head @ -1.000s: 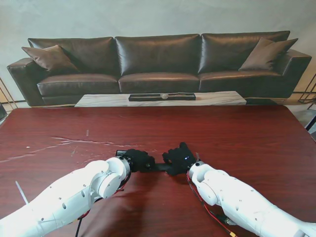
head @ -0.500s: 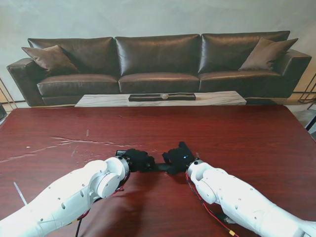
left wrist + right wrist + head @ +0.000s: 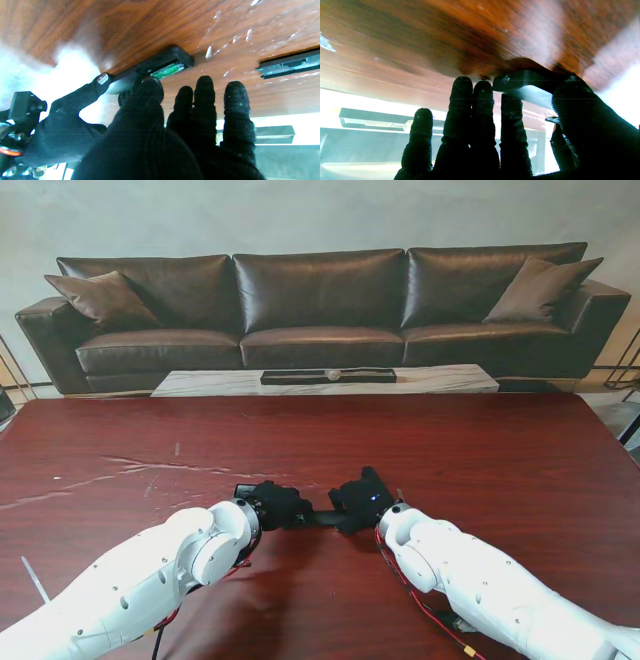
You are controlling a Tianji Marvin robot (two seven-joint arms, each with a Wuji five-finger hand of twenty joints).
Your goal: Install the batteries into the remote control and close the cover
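Two black-gloved hands meet at the lower centre of the stand view, and between them most of the remote control (image 3: 322, 518) is covered: only a short dark strip shows between the left robot hand (image 3: 275, 505) and the right robot hand (image 3: 362, 498). Its long axis runs left to right across the frame, lying flat on the red-brown surface (image 3: 480, 460).

In the left wrist view the remote control (image 3: 160, 65) shows an open compartment at its far end, with a green battery (image 3: 168, 70) seated inside; whether a second cell is in there I cannot tell. The left robot hand (image 3: 160, 130) has its thumb against the remote's edge and its index finger bent in against it opposite, while the other fingers (image 3: 235, 105) stand straight and clear of it, so the hand is part closed on the remote. A long black piece, likely the cover (image 3: 290, 62), lies apart on the surface at that frame's right; its details are blurred.

In the right wrist view the right robot hand (image 3: 495, 135) pinches the other end of the remote control (image 3: 527, 81) between thumb and fingers; glare washes out the rest.
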